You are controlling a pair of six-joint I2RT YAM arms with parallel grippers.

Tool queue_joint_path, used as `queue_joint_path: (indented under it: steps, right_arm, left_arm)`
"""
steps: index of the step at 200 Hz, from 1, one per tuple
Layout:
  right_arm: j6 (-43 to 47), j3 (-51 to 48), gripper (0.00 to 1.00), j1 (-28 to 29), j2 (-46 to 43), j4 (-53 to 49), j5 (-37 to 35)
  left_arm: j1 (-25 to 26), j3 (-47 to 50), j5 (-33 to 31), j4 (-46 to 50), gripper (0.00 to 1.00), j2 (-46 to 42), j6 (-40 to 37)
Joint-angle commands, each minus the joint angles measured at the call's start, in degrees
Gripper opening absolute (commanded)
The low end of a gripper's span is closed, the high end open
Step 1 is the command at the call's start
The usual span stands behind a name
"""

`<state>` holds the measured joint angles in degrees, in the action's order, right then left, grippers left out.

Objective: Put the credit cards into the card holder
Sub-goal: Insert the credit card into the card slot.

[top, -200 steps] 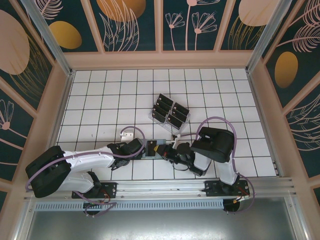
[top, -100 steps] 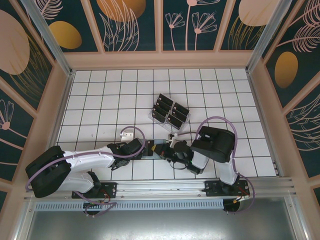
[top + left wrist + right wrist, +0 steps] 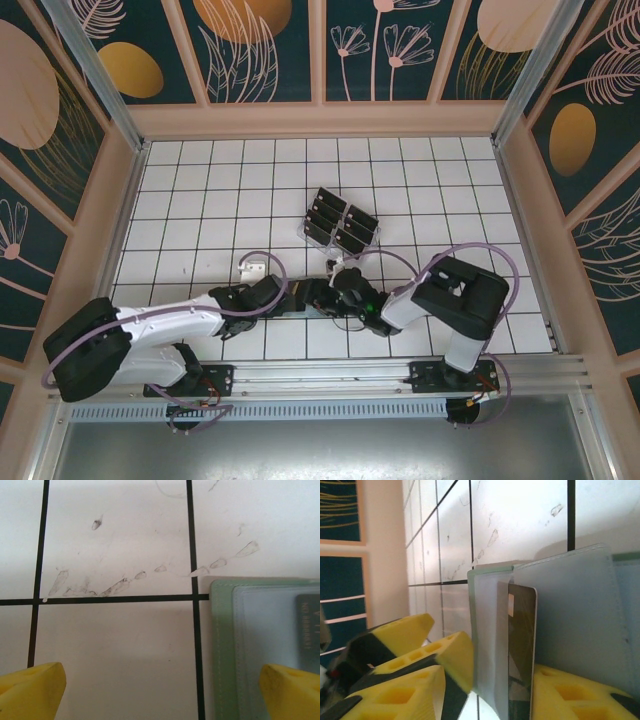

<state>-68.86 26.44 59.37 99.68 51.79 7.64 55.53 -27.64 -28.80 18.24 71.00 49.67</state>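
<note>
Card holder (image 3: pixel 235 650): sage-green, lying open on the white table (image 3: pixel 115 645), at the near middle, between the two claws. One dark credit card (image 3: pixel 521 645) sits upright against its pale inner pocket; how deep it goes, cannot tell.

Surface: white tiles with black grid lines, and grey scuff marks just beyond the holder's corner. A clear rack (image 3: pixel 303 234) with more credit cards (image 3: pixel 345 225) stands further out, well apart from the holder.

Room: dark teal wall panels with pale flower and leaf drawings in beige frames. A metal rail runs along the near edge.

Left claw (image 3: pixel 160 695): jaws spread wide, nothing between them. One yellow fingertip (image 3: pixel 290 690) is over the holder's near part, the other over bare tile beside it. Contact with the holder: cannot tell.

Right claw (image 3: pixel 490 697): jaws parted, straddling the card and the holder's flap. One finger is just beside the card's lower edge; a visible gap separates the other from the flap. Not clamped.
</note>
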Motion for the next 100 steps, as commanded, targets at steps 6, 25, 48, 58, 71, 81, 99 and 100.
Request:
queue_joint_path:
  steps: [6, 25, 48, 58, 71, 81, 99, 100]
  right_arm:
    - [6.54, 2.86, 0.49, -1.08, -3.16, -18.42, -2.04]
    - [9.06, 5.33, 0.50, -1.22, -5.45, -24.50, -3.21]
    - [11.45, 7.99, 0.51, -1.37, -7.85, -31.20, -5.03]
    - [12.27, 8.82, 0.50, -1.54, -8.65, -33.27, -5.60]
    - [12.91, 9.61, 0.49, -1.75, -9.16, -34.90, -5.71]
    - [13.47, 10.40, 0.49, -1.89, -9.24, -36.30, -5.84]
    - [14.51, 12.00, 0.47, -1.89, -8.91, -38.47, -6.10]
    - [14.53, 12.07, 0.46, -1.89, -8.85, -38.54, -6.12]
  left_arm:
    - [0.28, -1.64, -0.69, 1.49, 0.98, -3.02, 0.59]
    - [-0.10, -2.63, -2.02, 2.45, 0.98, -4.38, -0.07]
    - [-2.15, -2.79, -2.05, 2.72, 0.98, -6.16, -1.15]
    - [-4.06, -2.42, -0.64, 2.19, 0.98, -6.73, -2.11]
    - [-6.33, -2.25, 0.91, 1.89, 0.99, -6.77, -3.30]
    - [-7.15, -2.39, 1.14, 2.02, 0.99, -6.46, -4.15]
    - [-7.33, -2.98, 1.10, 2.66, 0.99, -5.58, -4.65]
    - [-7.30, -2.97, 1.15, 2.67, 0.98, -5.55, -4.66]
